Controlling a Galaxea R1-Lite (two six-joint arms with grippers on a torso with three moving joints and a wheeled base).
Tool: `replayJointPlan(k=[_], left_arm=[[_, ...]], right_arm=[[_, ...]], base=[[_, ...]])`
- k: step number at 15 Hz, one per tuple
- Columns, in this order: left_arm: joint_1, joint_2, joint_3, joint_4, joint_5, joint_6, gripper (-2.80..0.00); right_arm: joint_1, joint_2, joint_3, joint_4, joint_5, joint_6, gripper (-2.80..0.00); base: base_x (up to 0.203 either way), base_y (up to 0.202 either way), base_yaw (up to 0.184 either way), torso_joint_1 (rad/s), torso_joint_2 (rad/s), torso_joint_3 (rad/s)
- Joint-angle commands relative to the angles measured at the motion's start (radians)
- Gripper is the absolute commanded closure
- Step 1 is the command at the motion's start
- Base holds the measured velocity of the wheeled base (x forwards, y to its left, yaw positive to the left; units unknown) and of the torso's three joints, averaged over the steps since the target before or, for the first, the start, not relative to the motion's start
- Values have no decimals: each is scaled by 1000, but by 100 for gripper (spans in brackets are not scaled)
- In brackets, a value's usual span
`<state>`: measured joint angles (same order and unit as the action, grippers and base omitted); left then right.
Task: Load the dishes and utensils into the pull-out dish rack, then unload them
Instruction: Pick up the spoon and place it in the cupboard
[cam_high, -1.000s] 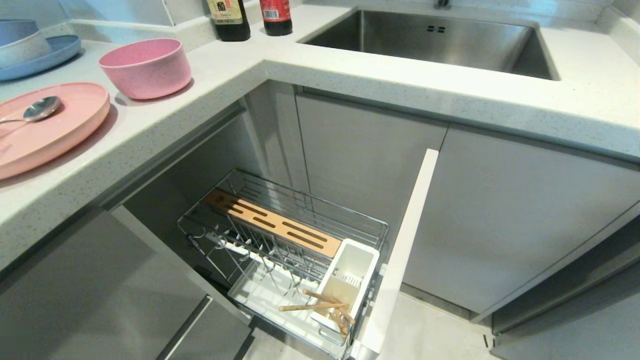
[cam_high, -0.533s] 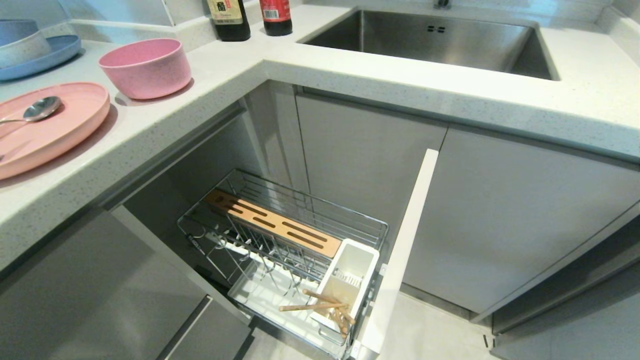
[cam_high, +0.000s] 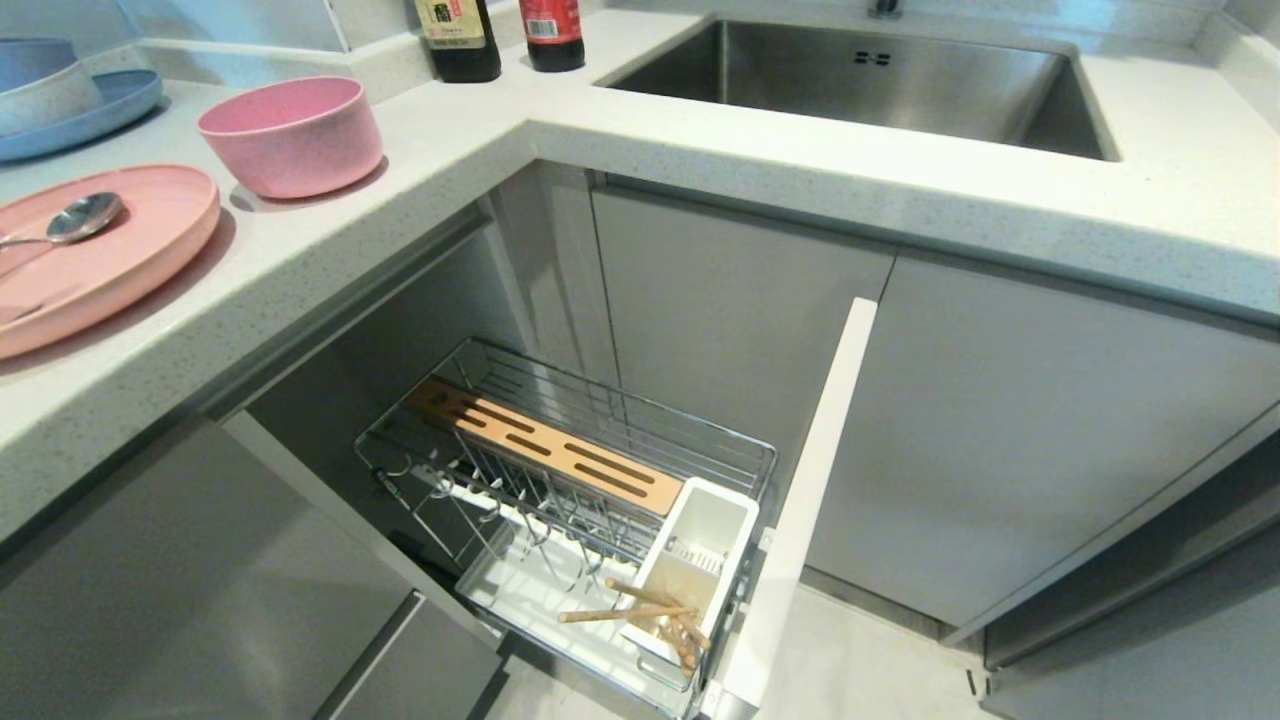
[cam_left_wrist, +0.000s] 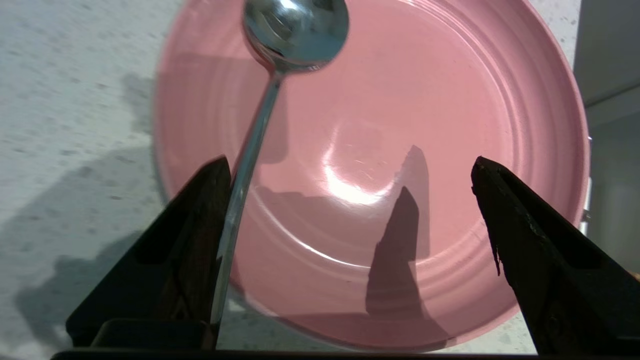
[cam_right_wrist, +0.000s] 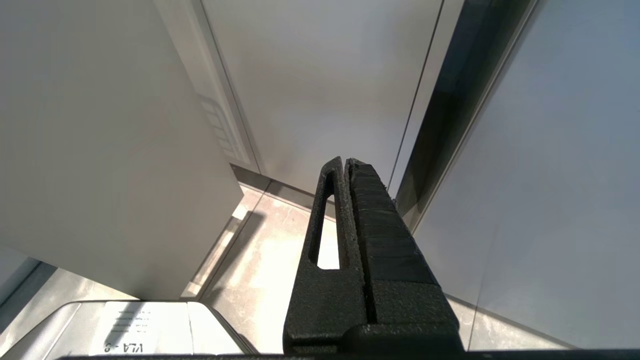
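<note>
From the head camera I see a pale speckled L-shaped countertop with a steel sink set in it; below, the pull-out dish rack stands drawn out, the chopsticks leaning in its white utensil cup. The pink plate is cut off by the frame's edge, the spoon lying on it, the pink bowl just beside; neither arm shows here. On the left wrist camera, the left gripper hovers over the plate, jaws spread wide, 1 finger right against the spoon's handle; I cannot tell whether they touch. On the right wrist camera, the right gripper hangs by cabinet fronts, fingers pressed together.
</note>
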<state>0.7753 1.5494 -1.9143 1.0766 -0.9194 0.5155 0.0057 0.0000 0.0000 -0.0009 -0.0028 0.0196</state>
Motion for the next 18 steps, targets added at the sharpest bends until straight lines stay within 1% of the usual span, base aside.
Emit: replayJointPlan(k=[1, 5, 7, 9, 10, 12, 18], left_arm=[[-20, -2, 0, 21, -5, 3, -280], [-44, -12, 0, 29, -1, 3, -280], [-44, -12, 0, 23, 19, 3, -280], [-44, -9, -2, 6, 133, 4, -280], [-44, -8, -2, 1, 170, 4, -280], [-44, -9, -2, -3, 183, 6, -280], [-65, -11, 0, 2, 183, 6, -280]], right_arm=[[0, 0, 2, 0, 0, 0, 0], [0, 0, 2, -1, 0, 0, 0], [0, 0, 2, 0, 0, 0, 0], [0, 0, 2, -1, 0, 0, 0], [0, 0, 2, -1, 0, 0, 0], [0, 0, 2, 0, 1, 0, 0], [0, 0, 2, 0, 0, 0, 0]], base=[[0, 0, 0, 0, 0, 0], [0, 0, 0, 0, 0, 0], [0, 0, 0, 0, 0, 0], [0, 0, 0, 0, 0, 0], [0, 0, 0, 0, 0, 0], [0, 0, 0, 0, 0, 0], [0, 0, 0, 0, 0, 0]])
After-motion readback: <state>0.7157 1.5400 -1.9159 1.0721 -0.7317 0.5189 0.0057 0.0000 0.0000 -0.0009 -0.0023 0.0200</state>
